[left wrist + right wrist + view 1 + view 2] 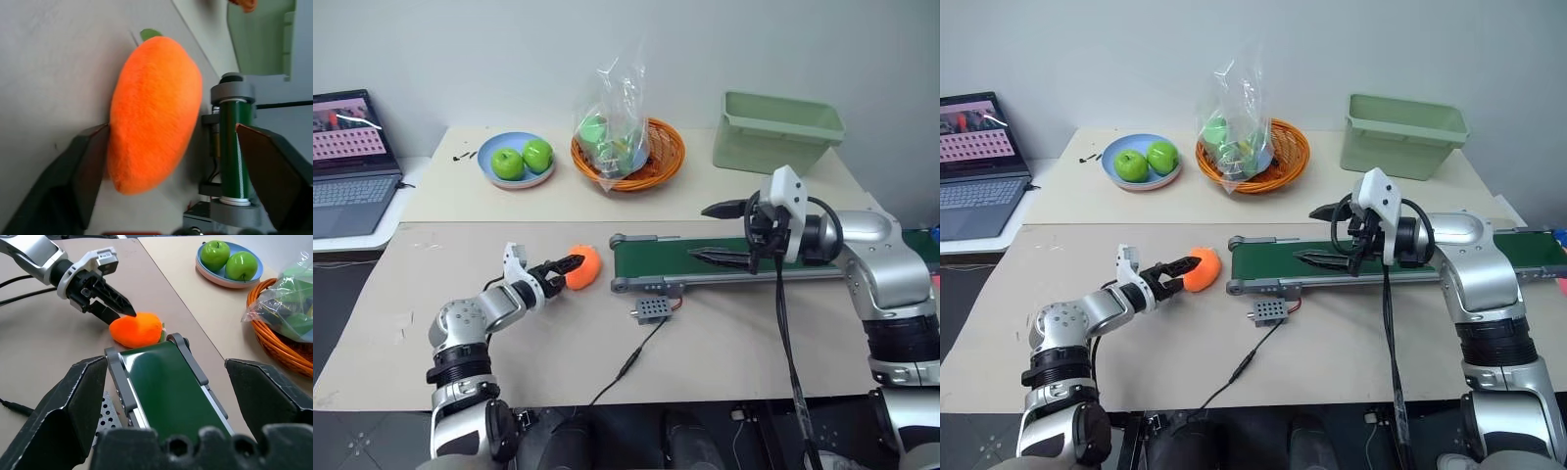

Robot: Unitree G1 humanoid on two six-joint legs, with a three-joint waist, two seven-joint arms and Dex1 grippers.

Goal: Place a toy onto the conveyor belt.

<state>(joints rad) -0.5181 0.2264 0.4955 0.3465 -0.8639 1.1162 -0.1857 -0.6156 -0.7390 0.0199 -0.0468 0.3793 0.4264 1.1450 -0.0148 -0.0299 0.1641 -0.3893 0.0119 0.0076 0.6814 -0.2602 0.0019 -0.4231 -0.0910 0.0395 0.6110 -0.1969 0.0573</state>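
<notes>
The toy [584, 265] lies flat just off the belt's [734, 257] end, long axis crosswise to it, leaf tip away. Left gripper [570, 271] straddles it, open; right gripper [720, 233] open above the belt.

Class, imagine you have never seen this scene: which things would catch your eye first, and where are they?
The bright orange toy lies on the table just off the end of the dark green conveyor belt, with the left gripper open around it. Behind, two green apples sit on a blue plate, beside an orange basket.
</notes>
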